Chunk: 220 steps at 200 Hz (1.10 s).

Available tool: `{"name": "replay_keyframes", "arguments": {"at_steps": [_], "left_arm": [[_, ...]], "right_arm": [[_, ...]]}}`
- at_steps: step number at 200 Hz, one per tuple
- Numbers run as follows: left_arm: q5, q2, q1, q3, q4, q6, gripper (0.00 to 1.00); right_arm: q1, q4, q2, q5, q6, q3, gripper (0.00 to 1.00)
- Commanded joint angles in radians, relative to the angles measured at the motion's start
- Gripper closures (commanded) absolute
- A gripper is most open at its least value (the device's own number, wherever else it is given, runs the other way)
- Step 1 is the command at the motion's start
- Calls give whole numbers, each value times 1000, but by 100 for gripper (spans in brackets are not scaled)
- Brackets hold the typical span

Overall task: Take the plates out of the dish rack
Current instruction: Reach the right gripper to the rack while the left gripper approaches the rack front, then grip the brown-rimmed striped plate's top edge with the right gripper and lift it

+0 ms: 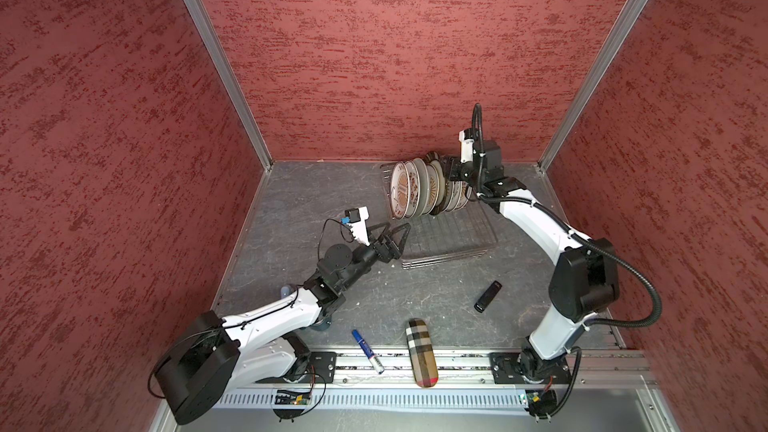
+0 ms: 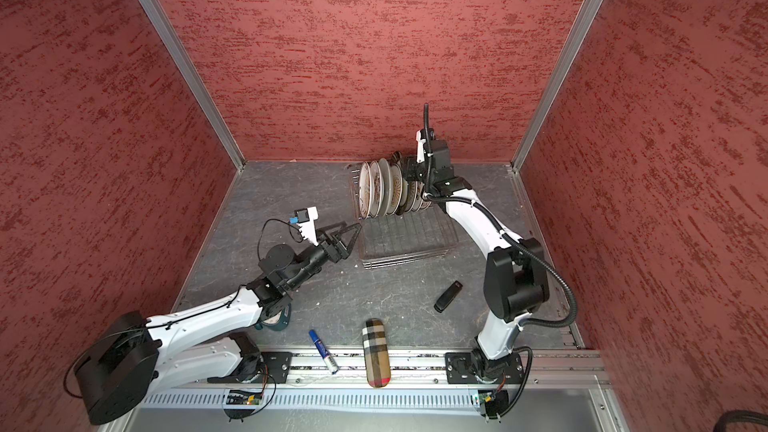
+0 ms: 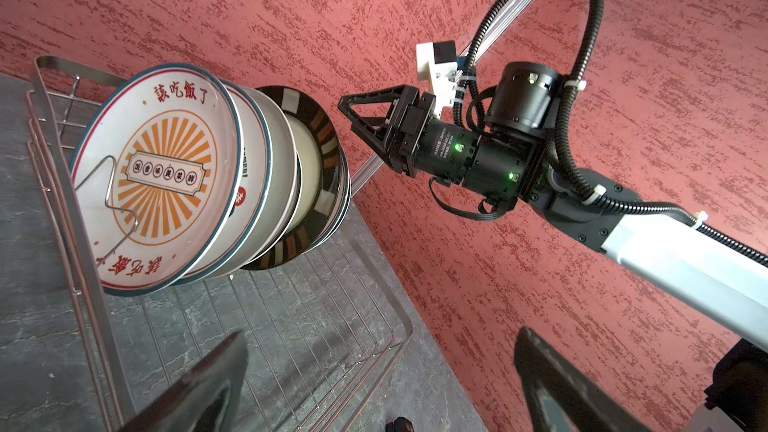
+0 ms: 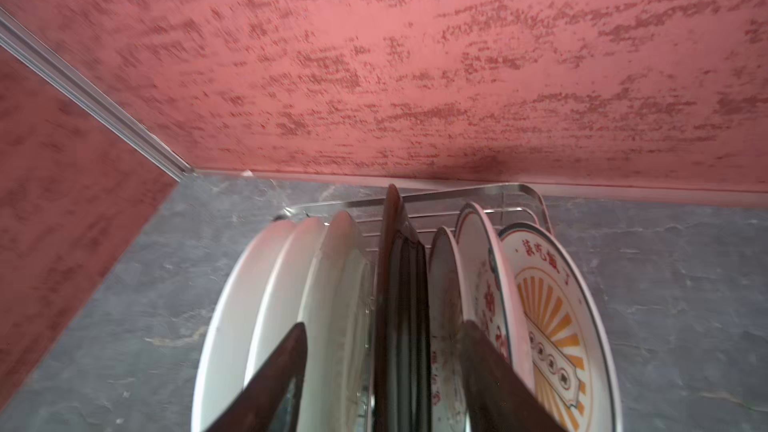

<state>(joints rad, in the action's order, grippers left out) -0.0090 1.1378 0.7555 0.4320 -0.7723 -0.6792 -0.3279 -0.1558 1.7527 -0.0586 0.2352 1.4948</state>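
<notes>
— If you look at the wire dish rack [image 1: 453, 236], where are the plates [image 1: 415, 193]?
— Its far end, on edge, round, shiny, facing the gaping left gripper [image 1: 399, 226]; right gripper [image 4: 384, 326] half-wide around the dark plate [image 4: 401, 284].

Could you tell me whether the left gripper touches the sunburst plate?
Apart: the left wrist view shows bare dish rack between the left gripper and the sunburst plate.

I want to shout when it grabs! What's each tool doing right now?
Left tool: open, holding nothing.
Right tool: open, either side of the dark-rimmed plate, not pinching it yet.
</notes>
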Motion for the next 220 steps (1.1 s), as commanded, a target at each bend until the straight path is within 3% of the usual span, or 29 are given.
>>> {"name": "replay_keyframes", "arguments": {"at_steps": [1,39,70,113,183,220], "left_arm": [[-19,29,6,15,-18,17,0],[-6,108,31,13,-123,-12,1],[20,184,44,67,-114,-17,1],[-60,242,62,46,-199,-69,1],[-36,252,64,71,-165,-82,1],[-64,232,64,64,-144,-71,0]], "right_arm": [[-25,-72,27,76,-54,63,47],[-57,-79,55,187,-83,82,57],[-70,-110,95,217,-85,115,58],[-91,-129,152,264,-92,158,63],[-115,-182,205,421,-106,197,69],[-123,-185,203,449,-108,199,75]]}}
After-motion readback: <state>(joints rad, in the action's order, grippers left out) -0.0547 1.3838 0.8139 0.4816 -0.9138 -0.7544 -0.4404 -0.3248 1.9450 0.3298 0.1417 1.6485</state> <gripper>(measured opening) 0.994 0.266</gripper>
